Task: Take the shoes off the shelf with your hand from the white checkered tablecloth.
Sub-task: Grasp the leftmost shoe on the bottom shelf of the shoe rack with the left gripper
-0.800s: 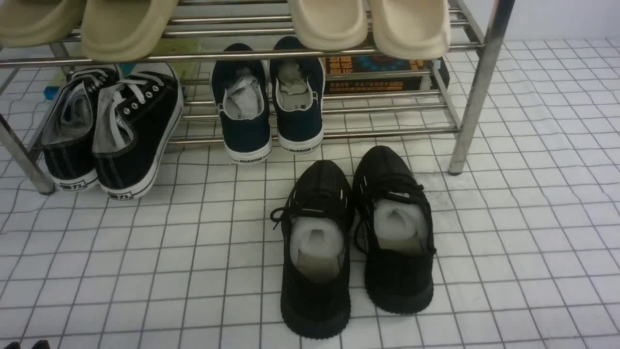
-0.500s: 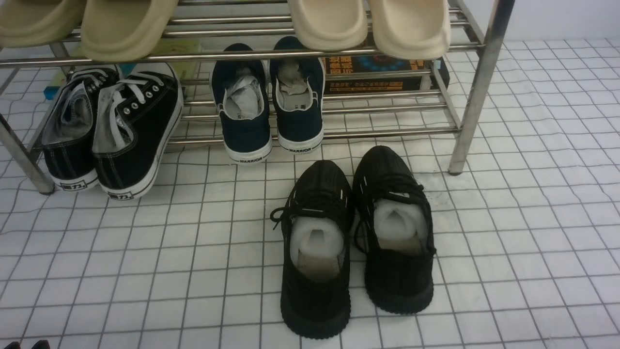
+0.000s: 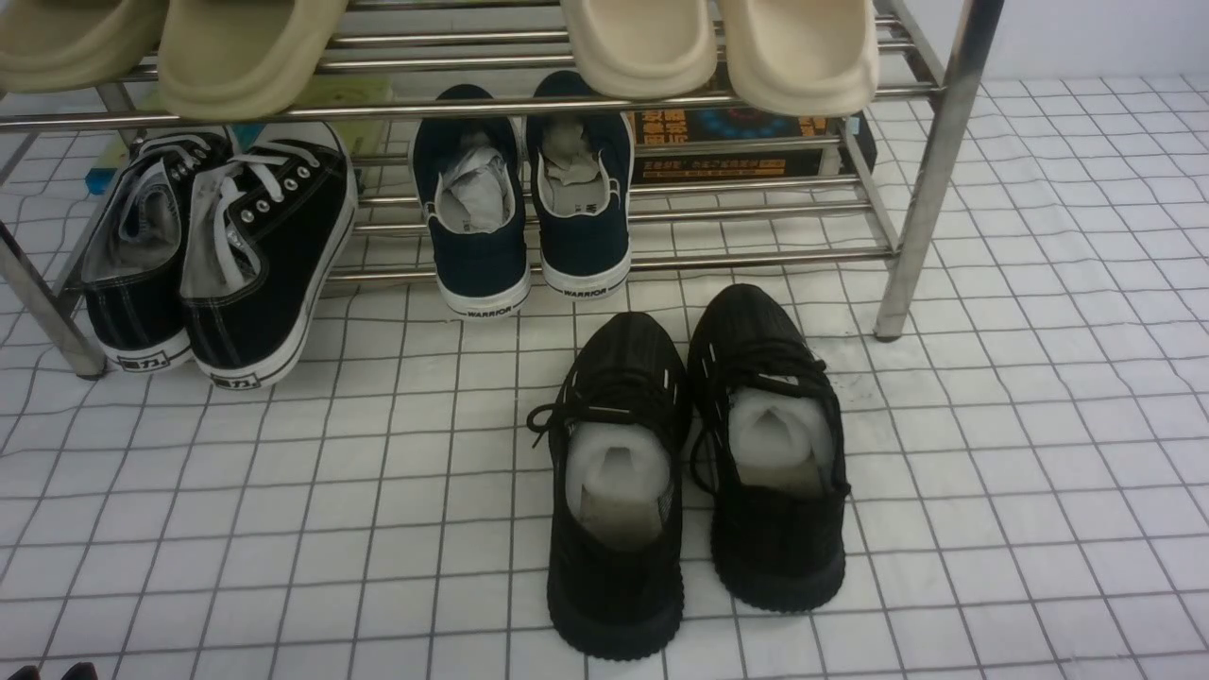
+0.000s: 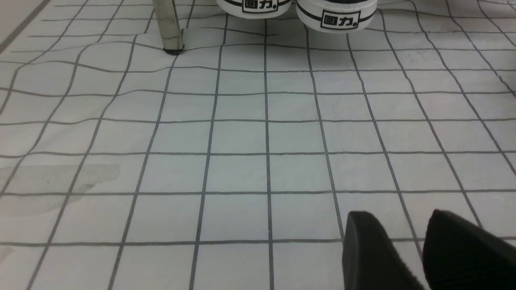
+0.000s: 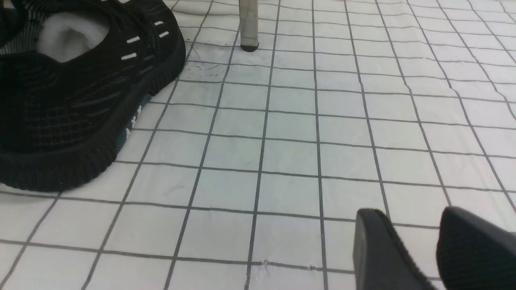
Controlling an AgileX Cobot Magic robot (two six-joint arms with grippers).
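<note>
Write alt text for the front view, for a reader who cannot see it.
A pair of black canvas lace-up sneakers with white laces sits at the left of the lower tier of a chrome tube shelf, beside navy slip-ons. All-black knit sneakers stand in front on the white checkered tablecloth.

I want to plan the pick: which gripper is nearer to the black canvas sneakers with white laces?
Left. The left gripper faces the heels of the shoes across bare tablecloth; the right gripper sits beside the black knit sneakers, farther to the right.
</note>
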